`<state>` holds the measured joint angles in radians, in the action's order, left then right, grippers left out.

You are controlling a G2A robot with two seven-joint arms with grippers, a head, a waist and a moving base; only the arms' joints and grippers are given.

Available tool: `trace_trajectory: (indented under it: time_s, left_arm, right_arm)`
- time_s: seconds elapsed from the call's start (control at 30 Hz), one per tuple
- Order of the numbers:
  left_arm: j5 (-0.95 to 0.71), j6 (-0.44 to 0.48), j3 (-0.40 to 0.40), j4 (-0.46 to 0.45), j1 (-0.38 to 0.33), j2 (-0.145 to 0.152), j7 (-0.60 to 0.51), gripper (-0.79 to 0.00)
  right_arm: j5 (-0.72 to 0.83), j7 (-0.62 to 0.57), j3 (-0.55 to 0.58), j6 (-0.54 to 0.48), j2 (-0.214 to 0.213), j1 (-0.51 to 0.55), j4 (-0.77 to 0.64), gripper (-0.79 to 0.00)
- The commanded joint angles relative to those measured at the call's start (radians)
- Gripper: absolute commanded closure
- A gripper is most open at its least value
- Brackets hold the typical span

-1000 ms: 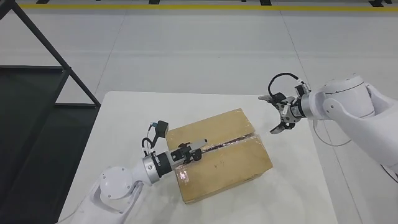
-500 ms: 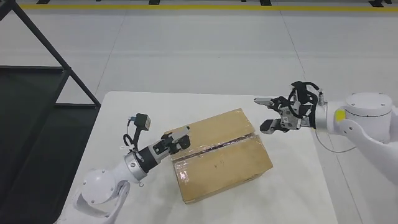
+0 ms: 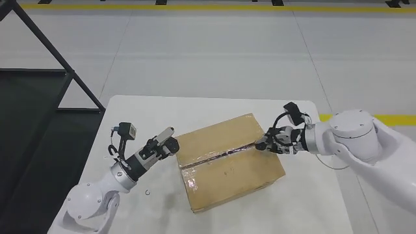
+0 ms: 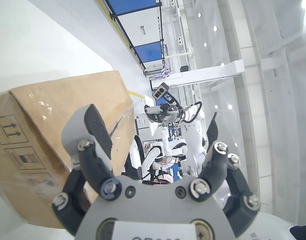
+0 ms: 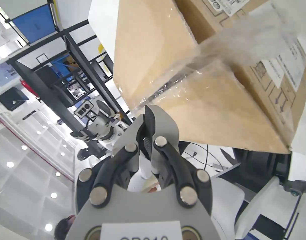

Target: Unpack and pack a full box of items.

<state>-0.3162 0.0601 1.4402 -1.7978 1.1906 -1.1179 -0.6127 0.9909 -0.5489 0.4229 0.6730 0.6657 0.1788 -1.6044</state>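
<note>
Box: the cardboard box (image 3: 227,166) sits flat on the table (image 3: 130,114), askew to its edges and nearer the right edge than the left. Its flaps are closed.
Tape: a clear tape strip (image 5: 168,86) runs along the centre seam and wraps down over both ends.
Left gripper (image 3: 169,140): fingers spread wide and holding nothing, just off the box's left end.
Right gripper (image 5: 146,111): fingers pressed together at the seam's right end. You cannot tell whether any tape is caught between them.
Handling: expect a stiff, bulky box, probably heavy if full. The tape looks slick and thin, and likely to tear or stretch.
Where to hold: steady the box by a side wall or corner. Pinch the tape at its loose end, not the cardboard.
</note>
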Motion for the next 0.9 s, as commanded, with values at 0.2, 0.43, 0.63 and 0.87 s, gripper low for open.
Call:
trace_trajectory:
  time_s: [0.2,0.43,0.63,0.87]
  left_arm:
    - [-0.005,0.005,0.005,-0.005,0.007,0.0,0.004,-0.785]
    - [-0.009,0.01,0.013,-0.005,0.014,0.002,0.001,-0.785]
    - [-0.011,0.01,0.018,-0.005,0.015,0.003,-0.004,-0.785]
    - [-0.008,0.009,0.025,-0.006,0.018,0.004,-0.01,-0.785]
  right_arm:
    - [-0.028,0.152,0.01,0.073,0.049,-0.002,0.048,0.0]
    - [0.009,0.207,0.031,0.136,0.084,-0.002,0.139,0.0]
    - [0.021,0.236,0.042,0.158,0.114,0.0,0.21,0.0]
    - [0.009,0.205,0.059,0.171,0.13,0.011,0.264,0.0]
